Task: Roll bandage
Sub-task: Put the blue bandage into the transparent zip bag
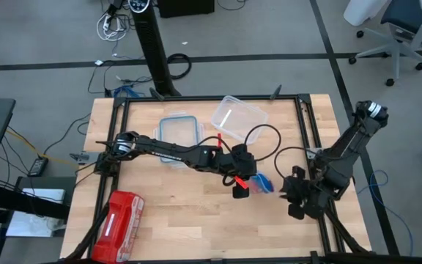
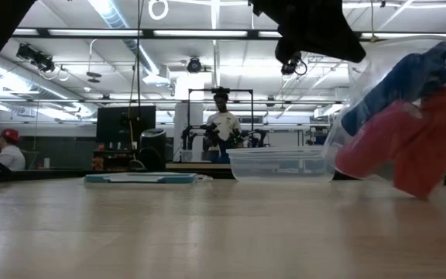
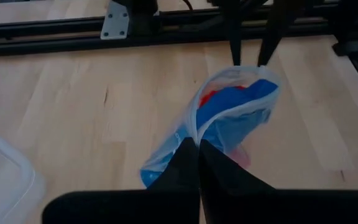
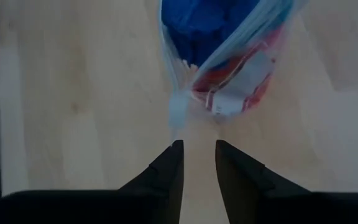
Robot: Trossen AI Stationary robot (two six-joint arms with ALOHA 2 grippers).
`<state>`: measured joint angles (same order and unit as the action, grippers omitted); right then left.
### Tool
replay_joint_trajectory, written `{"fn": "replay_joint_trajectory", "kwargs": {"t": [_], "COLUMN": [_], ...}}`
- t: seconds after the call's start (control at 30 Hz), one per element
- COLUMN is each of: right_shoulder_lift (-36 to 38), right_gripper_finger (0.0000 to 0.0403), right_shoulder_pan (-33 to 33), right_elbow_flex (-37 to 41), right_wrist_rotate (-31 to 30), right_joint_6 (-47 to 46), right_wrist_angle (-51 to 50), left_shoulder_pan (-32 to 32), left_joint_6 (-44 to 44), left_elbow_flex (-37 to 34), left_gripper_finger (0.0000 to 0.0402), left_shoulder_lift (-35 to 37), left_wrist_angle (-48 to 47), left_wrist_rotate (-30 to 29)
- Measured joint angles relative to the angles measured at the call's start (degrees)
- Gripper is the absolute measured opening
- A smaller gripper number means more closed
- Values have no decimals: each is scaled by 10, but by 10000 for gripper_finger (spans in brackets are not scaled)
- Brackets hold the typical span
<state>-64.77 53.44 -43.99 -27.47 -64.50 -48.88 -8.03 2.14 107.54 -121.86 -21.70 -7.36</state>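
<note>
High view: the left gripper (image 1: pixel 242 185) reaches to the centre-right of the table (image 1: pixel 174 227), clamped on a clear plastic bag (image 1: pixel 262 183) that holds the bandage (image 1: pixel 264 180), a bright blue crumpled mass. The right gripper (image 1: pixel 293 192) sits just right of the bag.

Low view: at the right edge, the bag (image 2: pixel 397 124) is tilted, blue bandage (image 2: pixel 397 81) above red fabric (image 2: pixel 409 147).

Left wrist view: the fingers (image 3: pixel 188 165) are pressed together, pinching the bag's (image 3: pixel 213 124) edge at frame centre; the bandage (image 3: pixel 232 106) fills it.

Right wrist view: the fingers (image 4: pixel 166 168) stand slightly apart, gripping nothing, just short of the bag (image 4: pixel 222 56) at the top centre; the bandage (image 4: pixel 197 25) looks deep blue.
</note>
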Motion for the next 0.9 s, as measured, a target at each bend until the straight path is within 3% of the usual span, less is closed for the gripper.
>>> {"fn": "replay_joint_trajectory", "kwargs": {"t": [0.23, 0.63, 0.9], "right_shoulder_lift": [-2, -21, -21], "right_gripper_finger": [91, 83, 8], "right_shoulder_pan": [61, 64, 64], "right_elbow_flex": [52, 67, 67], "right_wrist_rotate": [-108, -178, -191], "right_joint_6": [-45, -55, -43], "right_wrist_angle": [90, 106, 98], "left_shoulder_pan": [0, 0, 0], "left_joint_6": [12, 27, 27], "left_elbow_flex": [0, 0, 0], "left_gripper_finger": [0, 0, 0], "left_shoulder_lift": [0, 0, 0], "left_wrist_angle": [-1, 4, -1], "left_wrist_rotate": [-1, -3, -2]}}
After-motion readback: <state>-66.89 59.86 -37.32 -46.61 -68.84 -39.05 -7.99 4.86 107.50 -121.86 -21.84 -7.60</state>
